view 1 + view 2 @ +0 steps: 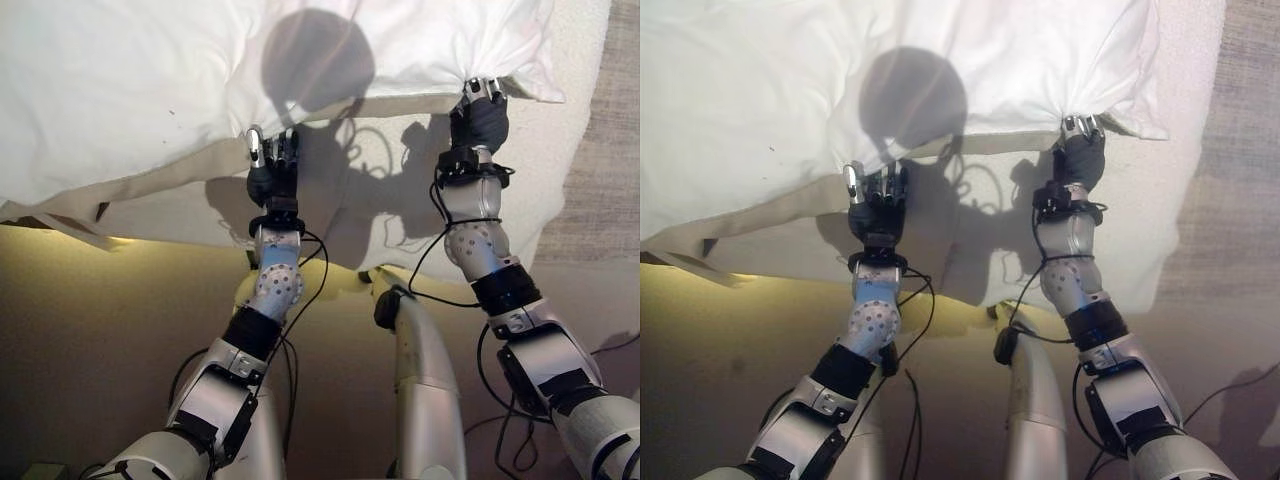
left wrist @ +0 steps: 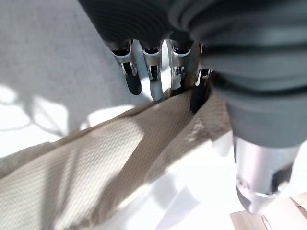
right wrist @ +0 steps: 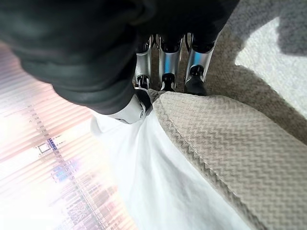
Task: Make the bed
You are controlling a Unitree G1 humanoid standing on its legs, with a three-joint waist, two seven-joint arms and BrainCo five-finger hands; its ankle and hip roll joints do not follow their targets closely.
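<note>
A white duvet point(image 1: 120, 90) with a beige woven underside lies across the bed, its near edge point(image 1: 150, 178) running slantwise over the cream sheet point(image 1: 380, 210). My left hand point(image 1: 272, 165) is at the middle of that edge. Its wrist view shows a beige fold point(image 2: 96, 163) rising between the thumb point(image 2: 199, 93) and the fingers point(image 2: 156, 86), not yet pinched. My right hand point(image 1: 480, 118) is at the duvet's right corner. There the thumb point(image 3: 136, 109) and curled fingers point(image 3: 165, 72) grip the beige weave point(image 3: 220, 139) with white cloth point(image 3: 158, 191) below it.
The bed's near side point(image 1: 150, 225) hangs down to a dim, yellow-lit floor point(image 1: 90, 330). A grey-brown carpet strip point(image 1: 615, 170) runs along the bed's right side. The duvet bunches into wrinkles near the right corner point(image 1: 500, 50).
</note>
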